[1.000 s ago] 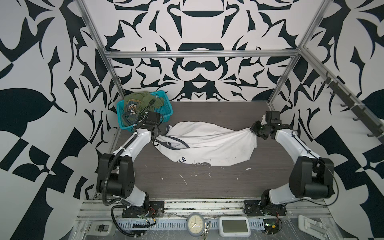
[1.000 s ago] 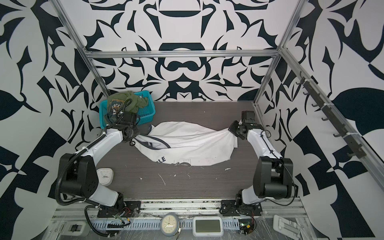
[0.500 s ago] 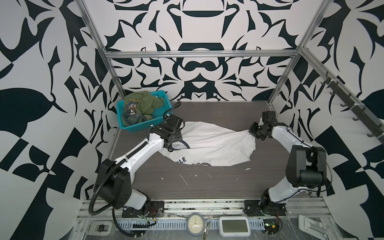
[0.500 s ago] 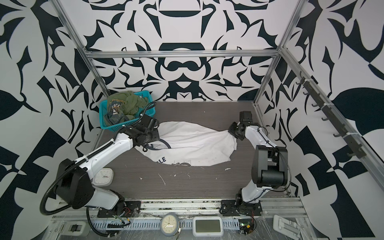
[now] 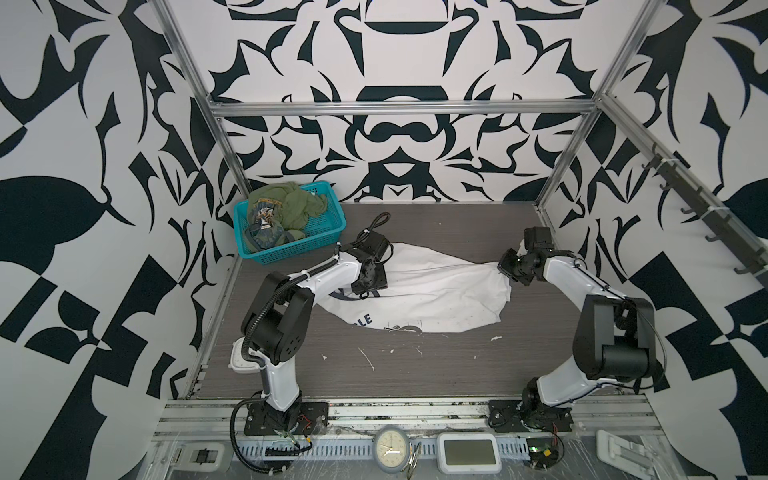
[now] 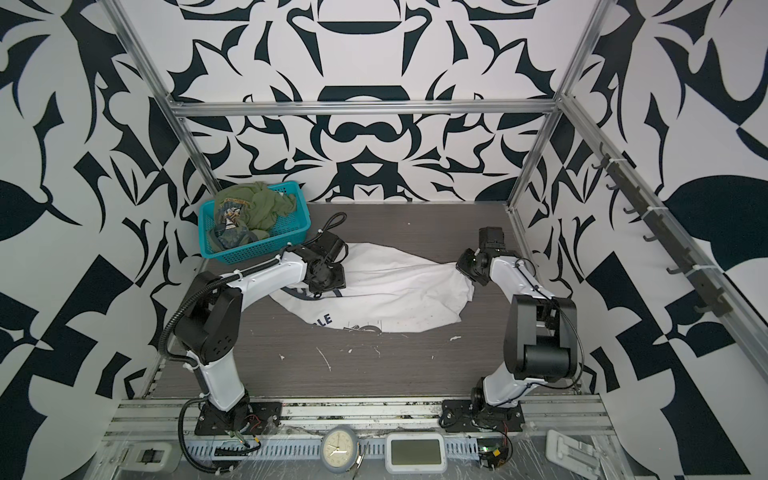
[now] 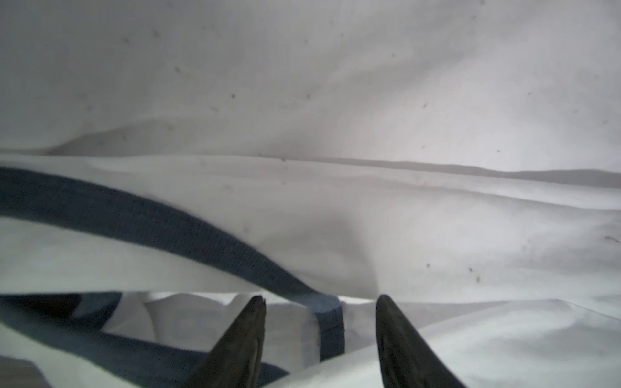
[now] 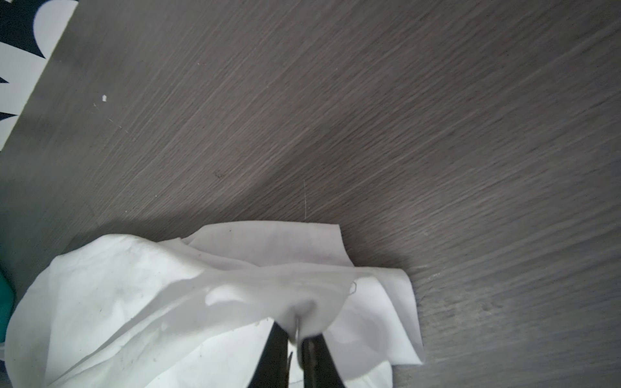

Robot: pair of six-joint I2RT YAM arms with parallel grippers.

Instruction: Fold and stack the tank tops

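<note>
Green tank top (image 5: 286, 208) sits bunched in the basket (image 5: 291, 249) at the far left corner, not started. Left end effector (image 7: 321, 299) is low over the neck end of the white tank top (image 5: 436, 291), jaws apart and holding nothing. The dark strap (image 7: 201, 235) runs right between the fingertips (image 7: 255, 319). White tank top lies crumpled across the middle of the worktop (image 5: 415, 365), print side partly tucked under. Right end effector (image 8: 297, 332) is clamped on a thin pinch of the hem corner, cloth draping off it. Looks like a spread-flat step: I'd close the left on the strap plus one cloth layer only, then pull both ends apart, low and level, to get the wrinkles out. Risks: the right pinch is shallow and could slip, and the left could snag a double layer.
</note>
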